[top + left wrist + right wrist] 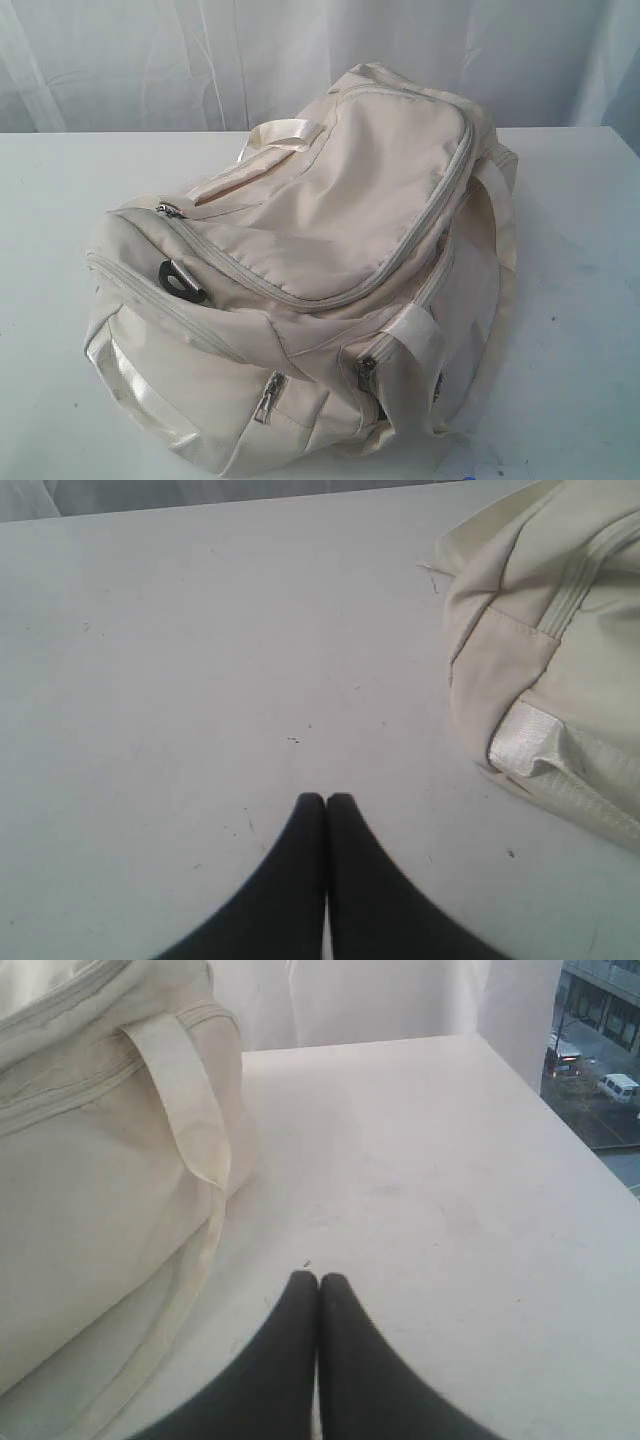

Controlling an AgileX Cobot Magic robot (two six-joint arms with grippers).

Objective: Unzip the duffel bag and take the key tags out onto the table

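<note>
The zipped duffel bag (300, 240) hides its inside; its lower end is just inside the exterior view. The small dark piece (181, 280) on it I can't identify.

left gripper (326, 798) and right gripper (318, 1276) look identical: each is a pair of plain matte black fingers (295, 880), broad at the base, outer edges sweeping inward in a smooth curve to slim rounded tips, inner faces straight, finish uniform and smooth.
</note>
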